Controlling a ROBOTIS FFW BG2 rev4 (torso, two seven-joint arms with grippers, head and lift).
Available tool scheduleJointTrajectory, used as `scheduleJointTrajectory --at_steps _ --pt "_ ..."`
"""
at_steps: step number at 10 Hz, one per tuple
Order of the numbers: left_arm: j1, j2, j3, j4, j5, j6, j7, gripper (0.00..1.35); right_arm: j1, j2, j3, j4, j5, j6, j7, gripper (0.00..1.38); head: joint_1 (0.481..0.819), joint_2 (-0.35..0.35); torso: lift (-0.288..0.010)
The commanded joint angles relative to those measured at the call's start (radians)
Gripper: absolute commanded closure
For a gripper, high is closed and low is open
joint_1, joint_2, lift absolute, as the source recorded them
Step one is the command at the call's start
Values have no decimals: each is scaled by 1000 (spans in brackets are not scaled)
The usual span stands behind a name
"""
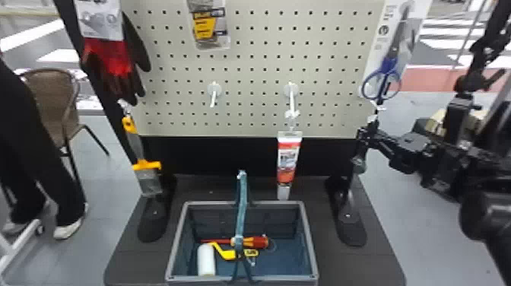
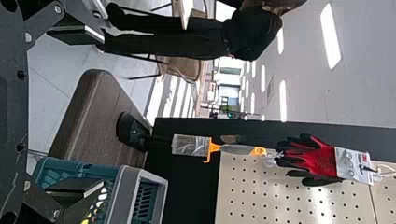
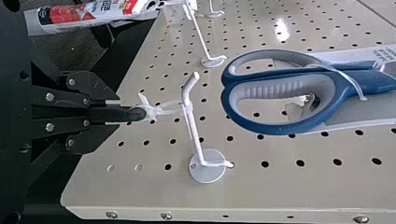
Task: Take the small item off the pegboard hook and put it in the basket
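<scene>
At the right edge of the pegboard (image 3: 149,189), had the right claw (image 3: 113,113) pinched on the small item (image 3: 133,114), dark and round-ended, its thin, pale tie (image 3: 161,111) looped over the slim white hook (image 3: 195,133). Held the left claw (image 2: 100,111) wide and empty. Risked snagging the tie on the upturned tip by pulling without lifting, or brushing the ridged-handled scissors (image 3: 275,128) by lifting too far. Had the hard plastic basket (image 1: 310,243) near and left.

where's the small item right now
In the right wrist view, the small item is in the right gripper, its tie on the white hook below the blue-handled scissors, near the pegboard's right edge.
</scene>
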Motion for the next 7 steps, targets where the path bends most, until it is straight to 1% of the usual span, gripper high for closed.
scheduleJointTrajectory --at_steps 1,7 --pt "0 0 0 2 0 0 0 216 2 0 0 1 -10 0 0 1205 549 0 -100" --pt "0 0 0 0 0 2 0 216 6 0 0 -16 -25 5 0 1204 549 0 -100"
